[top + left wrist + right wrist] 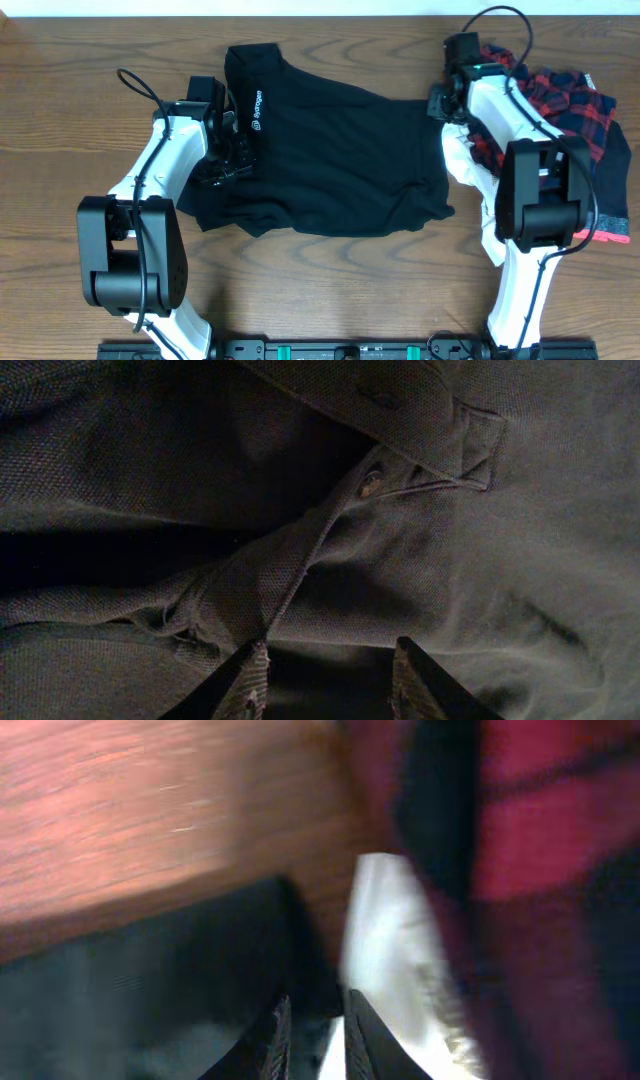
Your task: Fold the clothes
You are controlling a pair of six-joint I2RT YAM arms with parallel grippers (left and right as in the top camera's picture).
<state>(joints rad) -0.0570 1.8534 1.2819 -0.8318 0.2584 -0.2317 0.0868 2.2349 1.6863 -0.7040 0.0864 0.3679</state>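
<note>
The clothes' black collared shirt (pixel 340 160) lies spread on the table with its white chest logo (pixel 258 110) toward the back left. My left gripper (pixel 228 150) sits low over the shirt's left side. In the left wrist view its jaws (pixel 330 650) stand apart above dark fabric (pixel 450 560) near a collar button (pixel 371 484), gripping nothing I can see. My right gripper (pixel 443 103) is at the shirt's back right corner. The blurred right wrist view shows its fingers (pixel 315 1000) a narrow slit apart, between black cloth (pixel 130 1000) and a white piece (pixel 390 940).
A red-and-navy plaid garment (pixel 575 100) is heaped at the right, partly under the right arm, red in the right wrist view (pixel 540 870). White cloth (pixel 462 160) lies beside the shirt's right edge. A dark piece with a pink hem (pixel 610 230) lies at the far right. Wooden table (pixel 60 100) surrounds them.
</note>
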